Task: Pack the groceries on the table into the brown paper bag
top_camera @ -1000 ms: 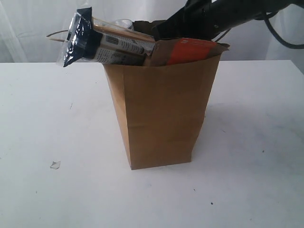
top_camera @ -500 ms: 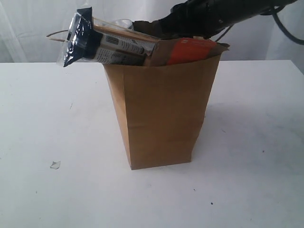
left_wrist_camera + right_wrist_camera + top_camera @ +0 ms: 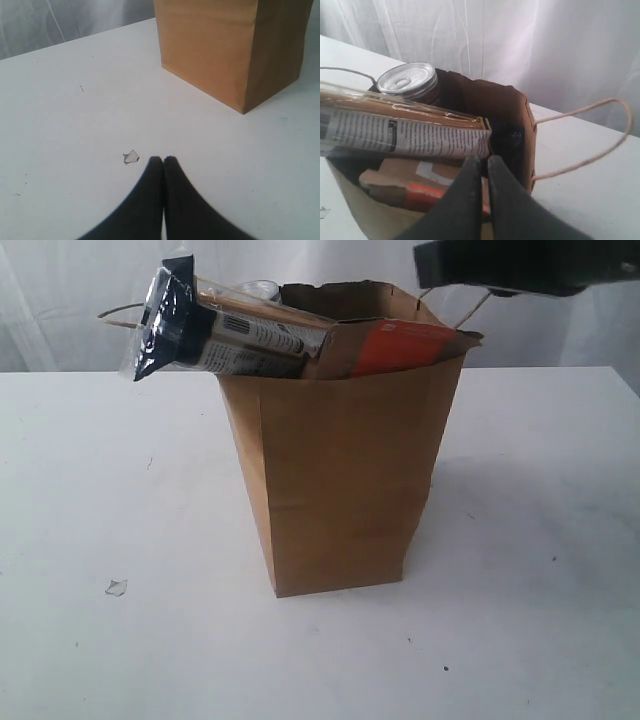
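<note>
Your right gripper [image 3: 484,165] hung just above the mouth of the brown paper bag [image 3: 520,115], its fingers drawn almost together with nothing between them. Your left gripper [image 3: 162,162] sat low over the table [image 3: 60,100] with its fingers pressed together, also empty, close to a tiny clear wrapper scrap [image 3: 131,157].

The main risk, as I judged it, was the long navy-tan packet [image 3: 230,335]. It lay across the rim, not down inside, and one end jutted well past the bag's left edge in the exterior view. A brush from your right arm, or a push on that end, could have levered it out or tipped the bag. The string handle [image 3: 590,130] looped out near your right fingers and could have snagged them as they moved.

Inside the bag, the dark silver-lidded can [image 3: 412,80] stood high at the far side, its lid about level with the rim. The brown pouch with orange label [image 3: 415,187] leaned beneath the packet, its top showing above the rim. You could not see anything deeper.
</note>
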Robot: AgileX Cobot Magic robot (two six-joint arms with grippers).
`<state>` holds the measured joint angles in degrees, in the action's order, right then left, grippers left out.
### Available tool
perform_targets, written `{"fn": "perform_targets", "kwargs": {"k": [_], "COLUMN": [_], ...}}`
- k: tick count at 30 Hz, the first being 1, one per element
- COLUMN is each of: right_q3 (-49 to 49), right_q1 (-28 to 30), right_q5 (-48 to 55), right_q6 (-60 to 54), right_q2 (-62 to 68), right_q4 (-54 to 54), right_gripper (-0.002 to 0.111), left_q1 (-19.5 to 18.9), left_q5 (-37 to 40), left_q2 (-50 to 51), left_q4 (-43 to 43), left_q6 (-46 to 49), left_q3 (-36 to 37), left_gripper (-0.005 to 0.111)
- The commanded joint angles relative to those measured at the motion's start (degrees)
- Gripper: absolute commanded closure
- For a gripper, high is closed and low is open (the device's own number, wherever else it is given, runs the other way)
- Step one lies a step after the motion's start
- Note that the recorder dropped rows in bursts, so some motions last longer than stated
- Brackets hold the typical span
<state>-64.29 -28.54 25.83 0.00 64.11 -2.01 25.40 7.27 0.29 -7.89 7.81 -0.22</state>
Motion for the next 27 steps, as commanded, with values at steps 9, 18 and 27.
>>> {"fn": "perform_targets", "kwargs": {"k": [9,18,27], "right_q3": [13.3,23.3,41.3], "right_q1": [0.6,0.6,0.6], "right_q5": [5.3,6.9,-12.2], "right_q6": [0.0,0.0,0.0], "right_q2": [-23.7,-31.0,-32.9], "right_q4": [1.4,2.0,4.3], "right_gripper": [0.108,0.108,0.108], "left_q1": [-0.1,-0.1,-0.1], "left_q5": [0.0,0.0,0.0], "left_q2": [-0.3,-0.3,-0.3], "left_q4": [-0.2,-0.2,-0.2], "left_q6": [-0.2,-0.2,-0.2], "left_q3": [0.2,0.2,0.2], "left_gripper": [0.107,0.107,0.107]}}
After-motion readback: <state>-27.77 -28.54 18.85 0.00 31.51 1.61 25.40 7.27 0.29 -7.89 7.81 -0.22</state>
